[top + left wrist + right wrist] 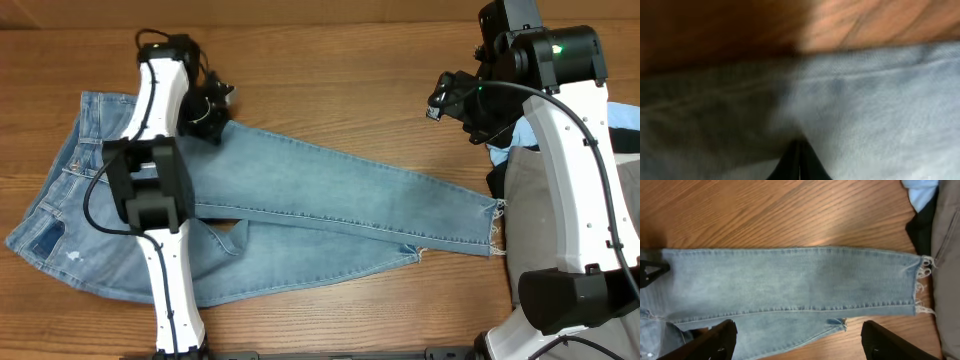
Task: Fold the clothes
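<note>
The light-blue denim jeans [300,200] lie flat on the wooden table, waist at the left and both legs running right to frayed hems [497,228]. My left gripper [207,112] sits at the far edge of the upper leg near the thigh. In the left wrist view its fingers [800,150] are pressed together over the flat denim [865,100]. My right gripper [447,98] is open and empty, held above the bare table beyond the hems. The right wrist view shows its spread fingers [800,342] over the lower legs [790,280].
A pile of other garments lies at the right edge: grey [530,200], sky-blue [520,135] and black [497,180]. It also shows in the right wrist view, the grey piece [947,280] touching the frayed hems. Bare wood [330,60] runs along the far side.
</note>
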